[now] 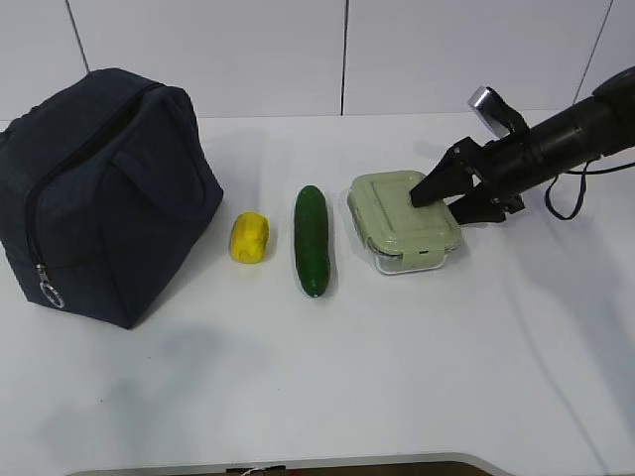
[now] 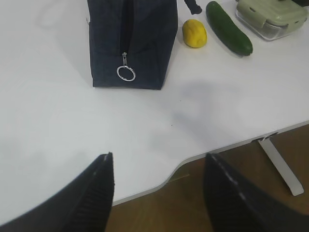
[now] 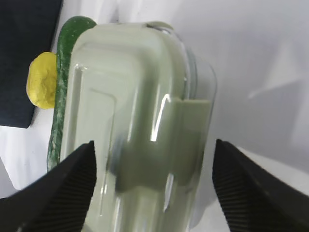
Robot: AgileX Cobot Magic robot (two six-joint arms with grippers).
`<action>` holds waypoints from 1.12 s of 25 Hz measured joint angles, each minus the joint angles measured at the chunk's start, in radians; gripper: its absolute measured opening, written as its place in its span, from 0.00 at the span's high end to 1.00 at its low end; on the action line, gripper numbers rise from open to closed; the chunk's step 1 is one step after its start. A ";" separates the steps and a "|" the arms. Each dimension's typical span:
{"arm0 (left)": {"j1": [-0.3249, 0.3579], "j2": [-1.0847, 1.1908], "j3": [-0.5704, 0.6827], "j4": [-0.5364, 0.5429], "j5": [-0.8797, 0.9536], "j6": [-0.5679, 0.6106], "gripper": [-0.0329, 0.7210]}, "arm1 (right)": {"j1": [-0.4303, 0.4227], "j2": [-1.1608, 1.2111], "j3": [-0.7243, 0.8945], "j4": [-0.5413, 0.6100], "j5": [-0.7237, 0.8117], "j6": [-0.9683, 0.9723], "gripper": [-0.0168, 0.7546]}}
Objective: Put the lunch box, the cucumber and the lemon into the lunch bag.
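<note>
Lunch box (image 1: 404, 219): sat on the white table (image 1: 327, 387), right of the cucumber (image 1: 312, 239) and lemon (image 1: 250, 237), well apart from the zipped lunch bag (image 1: 94, 193) at far left. Right gripper (image 1: 448, 199): spread wide, fingers straddling the box's right end, nothing grasped. Advice: lower the fingers past the lid rim, centre them across the narrow width, then close on the clear walls, not the snap tabs. Left gripper (image 2: 157, 186): released, empty, poised over the table's near edge. The right wrist view alone showed both fingers clear of the box; the left wrist and exterior high views showed the zipper ring (image 2: 126, 73).
</note>
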State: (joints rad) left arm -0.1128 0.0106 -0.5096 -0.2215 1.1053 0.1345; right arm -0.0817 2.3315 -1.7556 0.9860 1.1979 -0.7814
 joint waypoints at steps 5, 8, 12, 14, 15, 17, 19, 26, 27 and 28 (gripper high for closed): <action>0.000 0.000 0.000 0.000 0.000 0.000 0.39 | 0.004 0.009 0.000 0.002 -0.001 0.010 0.21; 0.000 0.000 0.000 0.000 0.000 0.000 0.39 | 0.004 0.009 0.000 0.002 -0.001 0.018 0.22; 0.000 0.000 0.000 0.000 0.000 0.000 0.39 | 0.004 0.009 0.000 0.008 0.001 0.021 0.29; 0.000 0.000 0.000 0.000 0.000 0.000 0.39 | 0.006 0.009 0.000 0.010 0.003 0.023 0.33; 0.000 0.000 0.000 0.000 0.000 0.000 0.39 | 0.006 0.009 0.000 0.012 0.003 0.028 0.35; 0.000 0.000 0.000 0.000 0.000 0.000 0.39 | 0.006 0.009 0.000 0.021 0.005 0.035 0.38; 0.000 0.000 0.000 0.000 0.000 0.000 0.39 | 0.006 0.009 -0.002 0.027 0.005 0.041 0.42; 0.000 0.000 0.000 0.000 0.000 0.000 0.39 | 0.006 0.009 -0.002 0.033 0.009 0.062 0.46; 0.000 0.000 0.000 0.000 0.000 0.000 0.39 | 0.006 0.009 -0.002 0.033 0.009 0.063 0.46; 0.000 0.000 0.000 0.000 0.000 0.000 0.39 | 0.006 0.009 -0.002 0.033 0.009 0.066 0.46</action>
State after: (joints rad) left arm -0.1128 0.0106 -0.5096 -0.2215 1.1053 0.1345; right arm -0.0756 2.3405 -1.7578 1.0189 1.2073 -0.7158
